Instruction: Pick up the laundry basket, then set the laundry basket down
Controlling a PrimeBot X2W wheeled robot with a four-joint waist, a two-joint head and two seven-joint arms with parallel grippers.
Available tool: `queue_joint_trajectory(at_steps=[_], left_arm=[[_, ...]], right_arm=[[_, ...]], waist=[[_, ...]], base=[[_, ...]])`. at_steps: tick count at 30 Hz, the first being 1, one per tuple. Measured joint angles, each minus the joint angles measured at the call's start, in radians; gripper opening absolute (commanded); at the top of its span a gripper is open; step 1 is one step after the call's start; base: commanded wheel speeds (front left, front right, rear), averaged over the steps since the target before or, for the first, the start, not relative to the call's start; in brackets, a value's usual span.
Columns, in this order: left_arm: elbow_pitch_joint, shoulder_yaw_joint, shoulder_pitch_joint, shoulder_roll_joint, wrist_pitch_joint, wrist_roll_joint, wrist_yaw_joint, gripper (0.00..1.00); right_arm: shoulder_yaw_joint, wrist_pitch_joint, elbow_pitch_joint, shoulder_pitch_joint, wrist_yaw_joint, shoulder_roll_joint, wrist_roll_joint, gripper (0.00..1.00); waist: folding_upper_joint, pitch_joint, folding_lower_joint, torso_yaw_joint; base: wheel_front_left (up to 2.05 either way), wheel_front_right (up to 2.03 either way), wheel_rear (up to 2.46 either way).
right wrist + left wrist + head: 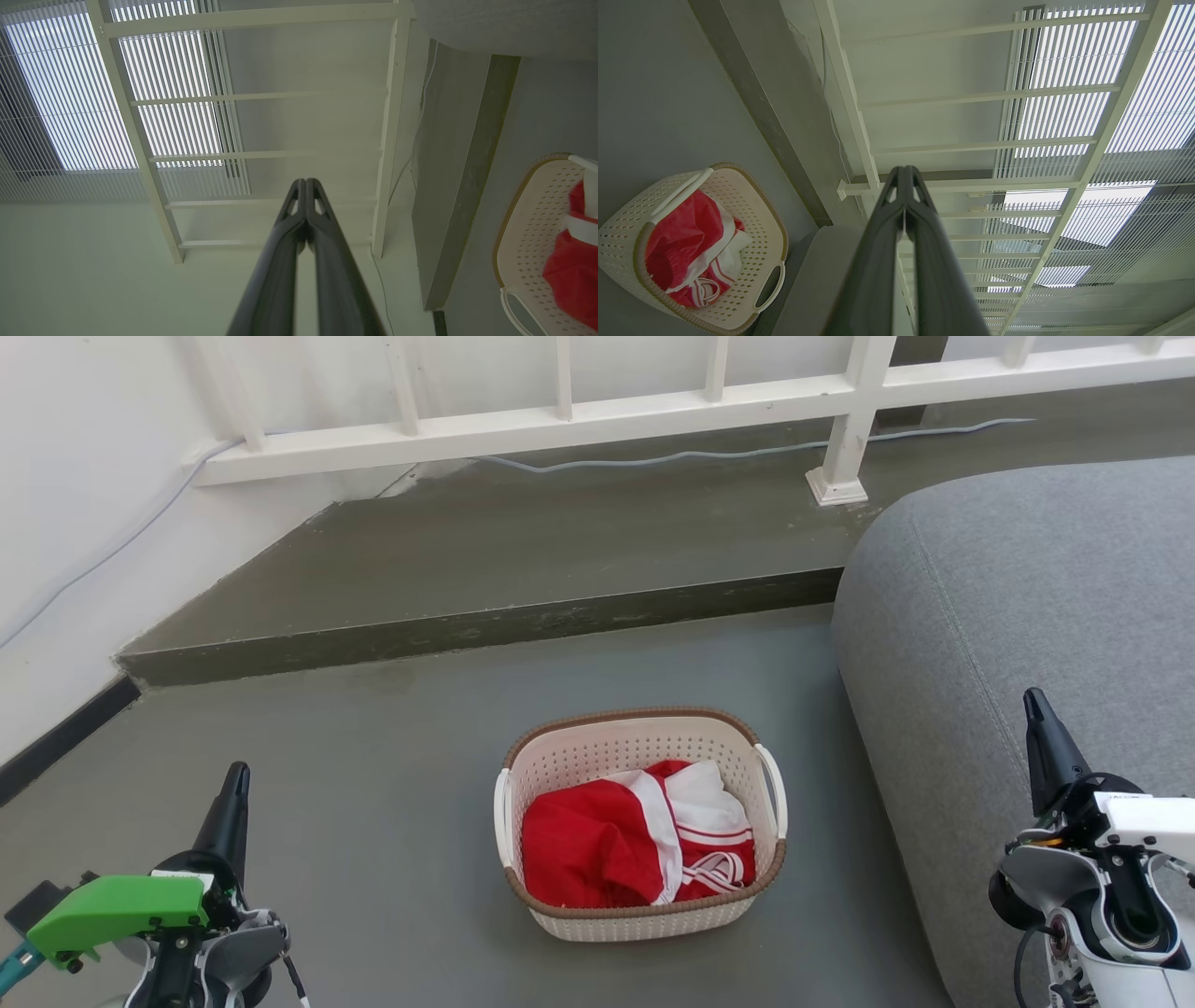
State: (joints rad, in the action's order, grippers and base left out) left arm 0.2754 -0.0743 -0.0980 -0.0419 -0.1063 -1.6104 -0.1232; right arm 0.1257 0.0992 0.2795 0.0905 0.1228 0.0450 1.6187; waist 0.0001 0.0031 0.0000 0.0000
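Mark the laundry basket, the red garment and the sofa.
laundry basket (pixel 644 924): head view, near perforated wall.
red garment (pixel 579 849): head view, red fold inside the basket.
sofa (pixel 1027 597): head view, grey top surface.

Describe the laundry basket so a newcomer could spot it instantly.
On the grey floor, left of the grey sofa and before the raised step, stands the laundry basket. It is cream, perforated, brown-rimmed, holding red-and-white clothing.
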Motion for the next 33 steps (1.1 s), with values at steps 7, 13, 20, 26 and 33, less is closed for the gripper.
queue_joint_trajectory(at_steps=[7,13,20,26,33], left_arm=[[0.000,0.000,0.000,0.000,0.000,0.000,0.000,0.00],[0.000,0.000,0.000,0.000,0.000,0.000,0.000,0.00],[0.000,0.000,0.000,0.000,0.000,0.000,0.000,0.00],[0.000,0.000,0.000,0.000,0.000,0.000,0.000,0.00],[0.000,0.000,0.000,0.000,0.000,0.000,0.000,0.00]], right_arm=[[0.000,0.000,0.000,0.000,0.000,0.000,0.000,0.00],[0.000,0.000,0.000,0.000,0.000,0.000,0.000,0.00],[0.000,0.000,0.000,0.000,0.000,0.000,0.000,0.00],[0.000,0.000,0.000,0.000,0.000,0.000,0.000,0.00],[0.000,0.000,0.000,0.000,0.000,0.000,0.000,0.00]], waist=[[0.0000,0.000,0.0000,0.000],[0.0000,0.000,0.0000,0.000],[0.0000,0.000,0.0000,0.000],[0.0000,0.000,0.0000,0.000],[0.0000,0.000,0.0000,0.000]], base=[[0.00,0.00,0.00],[0.00,0.00,0.00],[0.00,0.00,0.00],[0.00,0.00,0.00],[0.00,0.00,0.00]])
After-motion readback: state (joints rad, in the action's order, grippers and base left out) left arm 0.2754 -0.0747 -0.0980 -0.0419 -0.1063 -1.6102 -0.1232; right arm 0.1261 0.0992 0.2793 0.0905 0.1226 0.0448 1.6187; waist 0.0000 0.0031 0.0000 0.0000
